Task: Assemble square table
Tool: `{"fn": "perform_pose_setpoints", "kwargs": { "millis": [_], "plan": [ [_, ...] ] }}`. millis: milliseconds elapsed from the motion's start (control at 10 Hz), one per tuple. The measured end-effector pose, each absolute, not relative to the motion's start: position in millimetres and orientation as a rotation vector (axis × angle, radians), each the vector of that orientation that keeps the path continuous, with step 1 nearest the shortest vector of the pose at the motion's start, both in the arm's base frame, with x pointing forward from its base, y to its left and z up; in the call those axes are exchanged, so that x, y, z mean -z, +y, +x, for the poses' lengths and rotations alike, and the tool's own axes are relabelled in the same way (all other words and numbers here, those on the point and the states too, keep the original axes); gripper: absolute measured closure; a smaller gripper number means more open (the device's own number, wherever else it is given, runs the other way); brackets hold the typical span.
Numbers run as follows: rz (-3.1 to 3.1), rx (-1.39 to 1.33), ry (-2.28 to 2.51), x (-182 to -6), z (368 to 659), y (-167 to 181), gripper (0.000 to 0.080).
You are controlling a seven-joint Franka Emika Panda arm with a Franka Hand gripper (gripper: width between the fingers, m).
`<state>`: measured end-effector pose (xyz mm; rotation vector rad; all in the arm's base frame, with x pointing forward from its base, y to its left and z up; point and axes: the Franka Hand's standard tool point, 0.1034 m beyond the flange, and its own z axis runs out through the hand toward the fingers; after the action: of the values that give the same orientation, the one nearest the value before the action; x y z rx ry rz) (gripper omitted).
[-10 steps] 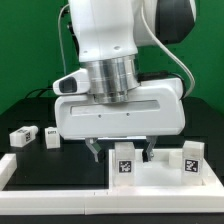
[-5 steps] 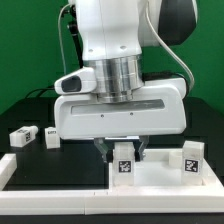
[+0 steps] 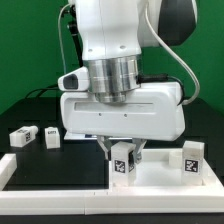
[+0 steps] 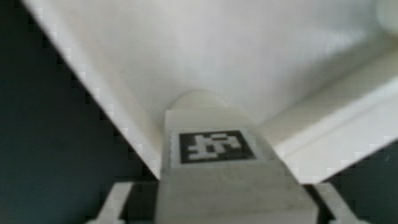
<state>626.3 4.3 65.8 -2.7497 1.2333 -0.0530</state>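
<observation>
Clamping leg block (image 3: pixel 123 166), hand (image 3: pixel 123 158) over square top (image 3: pixel 160 181), block's long axis vertical

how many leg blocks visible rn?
4 leg blocks: two on the dark table at the exterior view's left; one on the square top inside the gripper; one further right. The arm may hide more.
</observation>
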Motion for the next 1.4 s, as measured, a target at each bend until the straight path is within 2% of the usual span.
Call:
{"fn": "perform_pose_setpoints", "kwargs": {
  "millis": [400,800,1000,1200,1300,1400],
  "plan": [
    [-2.33,-0.065,1.803,-65.7,624.7,2.4,0.0508],
    [-2.121,-0.099,2.045,-65.6,624.5,6.3,0.0507],
    [-1.77,-0.148,2.343,-66.8,626.0,6.4,0.0507],
    [-1.738,-0.14,2.372,-65.9,625.8,5.5,0.0507],
    [-1.793,-0.13,2.328,-65.5,625.9,5.3,0.0451],
    [-1.929,-0.11,2.216,-65.1,625.7,5.2,0.0267]
  ]
}}
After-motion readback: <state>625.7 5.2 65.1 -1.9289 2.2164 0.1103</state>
